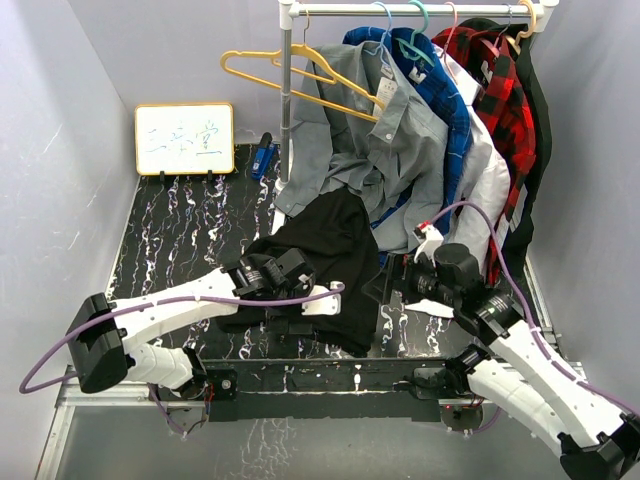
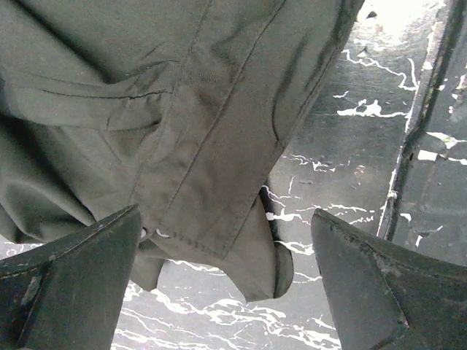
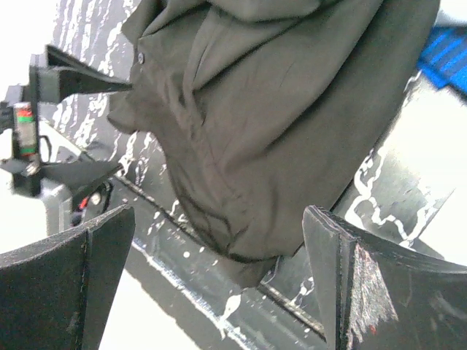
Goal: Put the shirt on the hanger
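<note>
The left gripper (image 2: 226,292) stands wide, its two dark fingers (image 2: 73,284) far apart at the bottom of the left wrist view and closed on nothing. A stitched edge of the shirt (image 2: 182,109) with a small button lies ahead of them on the black, white-veined desk (image 2: 350,146). The right gripper (image 3: 219,284) is just as wide and also empty, with a bunched fold of the shirt (image 3: 270,109) lying in front of its fingers.

From above, the shirt (image 1: 335,250) lies crumpled on the desk (image 1: 180,220) between the two arms. The left gripper (image 1: 322,300) is over its near left edge, and the right gripper (image 1: 425,275) is just beside its right side. The shirt's far end reaches under a grey shirt (image 1: 400,140) hanging from the rack (image 1: 420,8), next to a plaid shirt (image 1: 500,90). The hanger (image 1: 330,76) is up by the rack's post, well apart from the shirt. A whiteboard (image 1: 185,140) stands at the desk's far left.
</note>
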### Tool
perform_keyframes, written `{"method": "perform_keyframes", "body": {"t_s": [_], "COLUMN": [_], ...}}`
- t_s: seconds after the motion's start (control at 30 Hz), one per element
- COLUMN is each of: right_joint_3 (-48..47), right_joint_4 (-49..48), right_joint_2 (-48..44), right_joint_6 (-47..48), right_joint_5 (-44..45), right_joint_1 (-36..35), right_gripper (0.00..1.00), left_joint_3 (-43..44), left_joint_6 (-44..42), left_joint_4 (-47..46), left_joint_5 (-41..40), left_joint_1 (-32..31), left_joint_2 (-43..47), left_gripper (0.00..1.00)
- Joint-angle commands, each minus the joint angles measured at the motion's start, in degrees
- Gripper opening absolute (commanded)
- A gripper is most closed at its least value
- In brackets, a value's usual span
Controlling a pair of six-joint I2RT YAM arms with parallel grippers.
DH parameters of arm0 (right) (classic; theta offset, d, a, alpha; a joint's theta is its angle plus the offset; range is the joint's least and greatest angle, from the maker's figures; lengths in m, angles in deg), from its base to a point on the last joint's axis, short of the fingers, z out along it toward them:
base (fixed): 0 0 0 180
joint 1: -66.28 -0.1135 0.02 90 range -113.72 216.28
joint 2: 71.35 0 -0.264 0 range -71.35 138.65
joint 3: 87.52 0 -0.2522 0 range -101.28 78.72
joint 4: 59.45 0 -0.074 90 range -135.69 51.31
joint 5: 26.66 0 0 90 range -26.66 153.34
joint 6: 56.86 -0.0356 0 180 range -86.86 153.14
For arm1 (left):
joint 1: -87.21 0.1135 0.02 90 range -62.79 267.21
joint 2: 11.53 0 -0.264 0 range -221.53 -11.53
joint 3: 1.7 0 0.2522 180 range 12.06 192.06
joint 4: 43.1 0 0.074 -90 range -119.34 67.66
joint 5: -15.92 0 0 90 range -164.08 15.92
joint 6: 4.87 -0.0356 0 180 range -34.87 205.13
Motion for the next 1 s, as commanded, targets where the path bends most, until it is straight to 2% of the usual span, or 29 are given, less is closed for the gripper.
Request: {"method": "perform_keyframes", "body": {"t_s": [0.0,0.27,0.4,0.53,0.63,0.7,0.83,0.9,0.93,0.97], "right_joint_3": [1.0,1.3,1.2,1.1,1.9,3.0,4.4,4.9,5.2,5.5], "right_joint_4": [3.0,16.0,22.5,23.7,21.8,19.5,15.7,14.7,14.5,14.3], "right_joint_2": [-4.1,-11.5,-14.6,-14.6,-13.6,-13.0,-12.5,-11.7,-11.4,-11.0], "right_joint_6": [-8.7,-10.3,-9.8,-9.3,-9.2,-9.6,-10.4,-10.2,-9.8,-9.5], "right_joint_5": [-4.0,-9.1,-9.5,-9.1,-8.9,-9.3,-10.1,-11.1,-12.0,-13.0], "right_joint_1": [-0.2,-0.5,-0.6,-0.5,-0.6,-0.6,-0.5,-0.6,-0.5,-0.6], "right_gripper": [0.98,0.98,0.98,0.98,0.98,0.98,0.98,0.98,0.98,0.98], "left_joint_3": [-3.7,-4.9,-7.1,-8.1,-8.2,-8.7,-10.4,-10.8,-10.7,-10.5], "left_joint_6": [1.5,3.1,3.7,4.3,4.6,4.5,4.1,3.8,3.5,3.2], "left_joint_4": [-6.7,-7.7,-11.4,-15.3,-15.5,-16.0,-17.6,-18.2,-18.5,-18.8], "left_joint_5": [0.0,2.2,-0.1,-2.2,-1.5,-1.9,-4.0,-5.1,-5.7,-6.6], "left_joint_1": [-1.3,-3.7,-4.5,-4.7,-4.9,-5.0,-5.0,-5.0,-5.0,-5.0], "left_joint_2": [0.1,-1.6,-2.8,-4.3,-5.3,-5.5,-5.6,-5.7,-5.7,-5.9], "left_gripper": [0.98,0.98,0.98,0.98,0.92,0.82,0.51,0.29,0.1,0.0]}}
